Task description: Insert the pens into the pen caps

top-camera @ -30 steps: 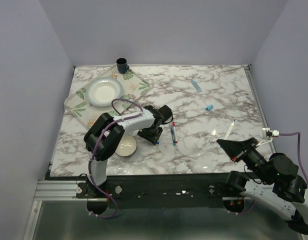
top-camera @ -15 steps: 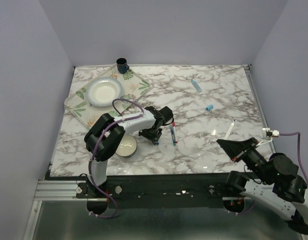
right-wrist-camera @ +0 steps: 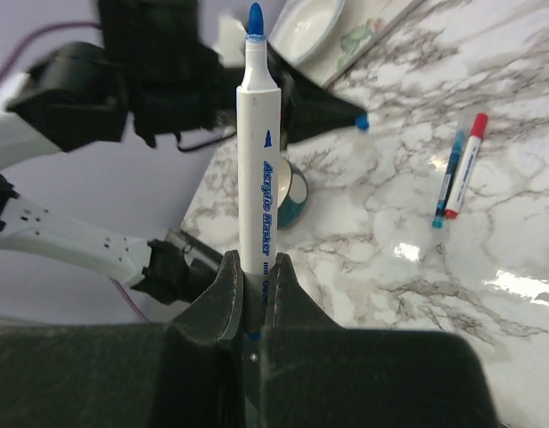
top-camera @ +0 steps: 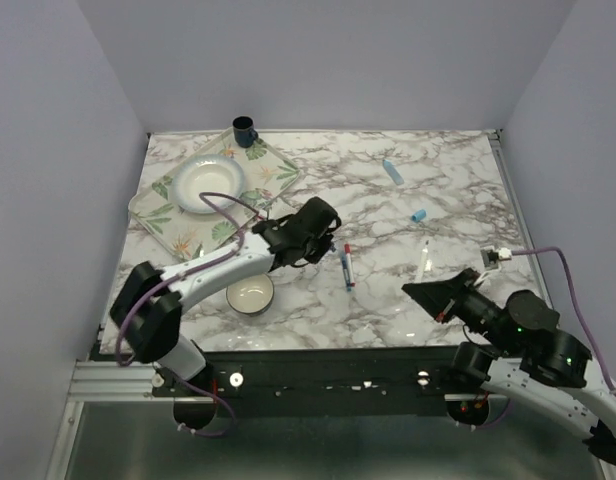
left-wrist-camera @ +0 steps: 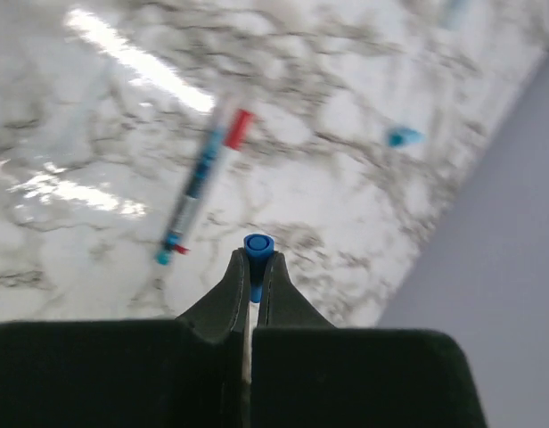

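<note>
Pens & caps are sharing the marble table. Leaf-print tray is sitting far L, carrying a white plate, w/ a dark cup at its far corner; a small bowl is sitting nr the front. R gripper is clamping the white blue-tip pen, tip pointing out past the fingers. L gripper is pinching the dark blue cap, just L of the red-ended pen lying mid-table. Light blue pen & light blue cap are lying far R, apart.
</note>
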Controlling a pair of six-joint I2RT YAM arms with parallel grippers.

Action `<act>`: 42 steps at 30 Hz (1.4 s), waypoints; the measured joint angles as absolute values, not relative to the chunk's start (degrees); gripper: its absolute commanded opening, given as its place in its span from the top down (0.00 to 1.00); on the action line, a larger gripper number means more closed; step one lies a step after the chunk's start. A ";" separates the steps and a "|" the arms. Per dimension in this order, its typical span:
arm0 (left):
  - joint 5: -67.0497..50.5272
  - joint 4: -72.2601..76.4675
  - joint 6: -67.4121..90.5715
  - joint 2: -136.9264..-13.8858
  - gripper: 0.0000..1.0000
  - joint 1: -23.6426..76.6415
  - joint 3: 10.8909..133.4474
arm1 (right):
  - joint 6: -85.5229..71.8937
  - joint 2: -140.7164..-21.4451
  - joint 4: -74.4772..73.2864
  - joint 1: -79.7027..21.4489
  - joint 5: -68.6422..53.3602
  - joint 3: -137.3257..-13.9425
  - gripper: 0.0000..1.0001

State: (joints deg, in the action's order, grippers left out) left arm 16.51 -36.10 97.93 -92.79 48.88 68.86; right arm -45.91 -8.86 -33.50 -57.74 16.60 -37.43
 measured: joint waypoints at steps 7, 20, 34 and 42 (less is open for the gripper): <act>12.88 -0.95 78.56 -69.43 1.00 46.76 52.82 | -45.36 -19.25 -22.15 -57.74 5.69 -30.52 0.99; -10.35 24.03 65.95 -66.54 1.00 41.12 45.58 | -42.09 -36.86 -4.43 -57.74 -6.98 -29.63 0.99; -19.27 30.20 65.30 -63.26 1.00 41.10 41.06 | -41.91 -39.66 -2.83 -57.74 -5.65 -33.47 0.99; -20.67 31.55 65.36 -61.19 1.00 41.10 40.47 | -41.91 -39.64 -2.87 -57.74 -4.97 -33.47 0.99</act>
State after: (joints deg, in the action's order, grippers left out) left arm -20.67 31.55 65.36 -61.19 41.10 40.47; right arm -41.91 -39.64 -2.87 -57.74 -4.97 -33.47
